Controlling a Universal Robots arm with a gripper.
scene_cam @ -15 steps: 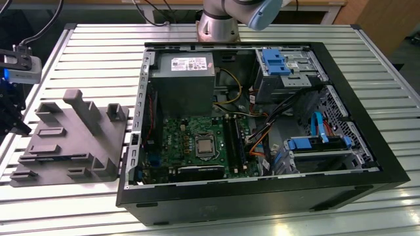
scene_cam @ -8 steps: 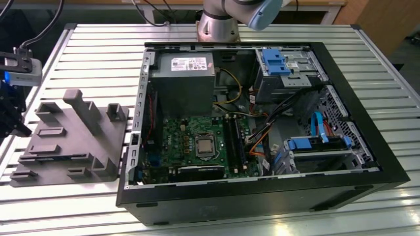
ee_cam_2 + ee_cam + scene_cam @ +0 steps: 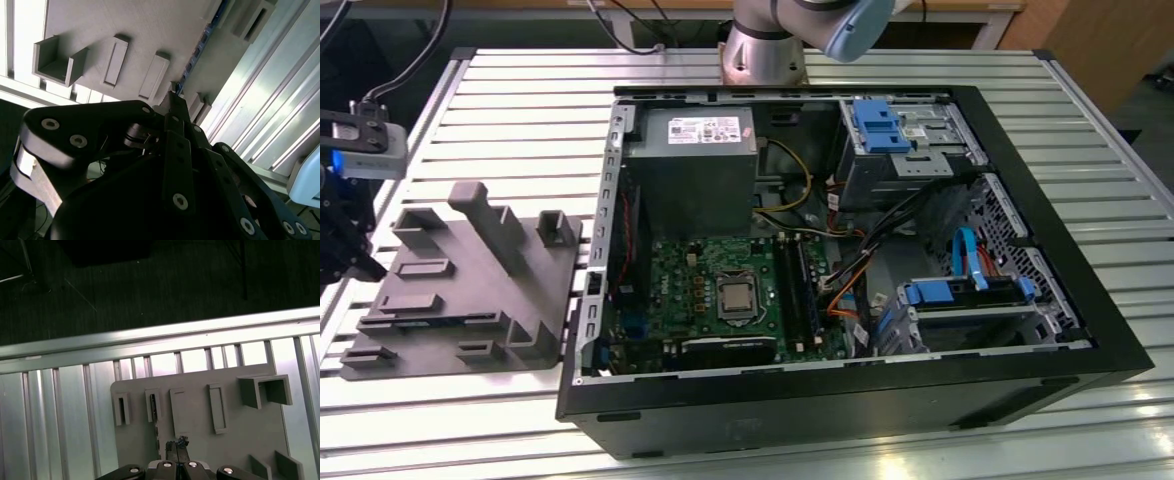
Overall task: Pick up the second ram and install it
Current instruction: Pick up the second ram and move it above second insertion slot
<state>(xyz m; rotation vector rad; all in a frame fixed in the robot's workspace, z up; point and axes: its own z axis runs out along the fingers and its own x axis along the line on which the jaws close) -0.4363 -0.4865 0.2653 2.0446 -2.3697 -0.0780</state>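
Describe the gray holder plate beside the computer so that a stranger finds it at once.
On the slatted metal table, find the open black computer case. The holder plate lies flat beside it, on the exterior view's left. It alone is plain matte gray, with upright blocks and slots, no wires.

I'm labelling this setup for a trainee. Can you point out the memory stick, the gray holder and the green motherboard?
memory stick (image 3: 196, 55), second wrist view, its thin blue edge.
gray holder (image 3: 460, 300), exterior view, bare flat base.
green motherboard (image 3: 678, 285), exterior view, green surface beside the processor.
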